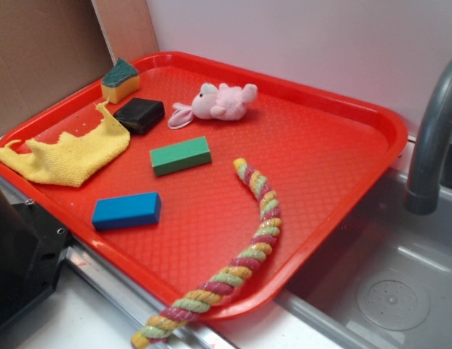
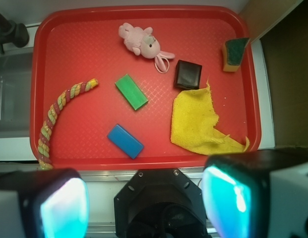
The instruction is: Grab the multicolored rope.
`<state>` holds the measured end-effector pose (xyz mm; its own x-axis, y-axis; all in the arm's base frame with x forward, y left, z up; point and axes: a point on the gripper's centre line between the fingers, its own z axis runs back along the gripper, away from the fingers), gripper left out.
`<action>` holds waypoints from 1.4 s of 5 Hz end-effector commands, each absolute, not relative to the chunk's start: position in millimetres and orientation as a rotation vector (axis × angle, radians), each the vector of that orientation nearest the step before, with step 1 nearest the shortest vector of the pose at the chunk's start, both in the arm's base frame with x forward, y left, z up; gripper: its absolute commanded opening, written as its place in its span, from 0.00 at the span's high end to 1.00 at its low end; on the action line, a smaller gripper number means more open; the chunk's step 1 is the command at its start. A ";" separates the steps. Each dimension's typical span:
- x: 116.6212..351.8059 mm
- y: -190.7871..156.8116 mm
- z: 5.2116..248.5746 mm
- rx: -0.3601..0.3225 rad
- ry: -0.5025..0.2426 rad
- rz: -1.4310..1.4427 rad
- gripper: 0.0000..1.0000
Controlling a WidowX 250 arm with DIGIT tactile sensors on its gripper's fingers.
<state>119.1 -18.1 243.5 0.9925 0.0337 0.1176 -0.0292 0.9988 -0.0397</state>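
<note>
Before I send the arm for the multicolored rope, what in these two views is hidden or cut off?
- Multicolored rope: its near end hangs over the red tray rim; in the wrist view the left finger covers that end.
- Gripper: only blurred finger pads show in the wrist view; the exterior view shows none of it.
- Yellow cloth: what lies under it is unseen.
- Faucet: cut by the exterior's right edge.

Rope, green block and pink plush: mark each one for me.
rope [image 1: 263, 227], exterior view, on its middle stretch.
green block [image 1: 180, 155], exterior view, on its top face.
pink plush [image 2: 141, 41], wrist view, on its body.
</note>
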 end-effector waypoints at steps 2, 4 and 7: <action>135.7 -12.9 193.5 0.177 -0.123 0.191 0.00; 157.9 -97.4 126.2 -0.058 -0.153 -0.051 0.00; 154.8 -175.5 77.8 -0.125 -0.090 -0.370 0.00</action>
<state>157.7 -163.3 62.2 0.9305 -0.3609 0.0628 0.3654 0.9266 -0.0885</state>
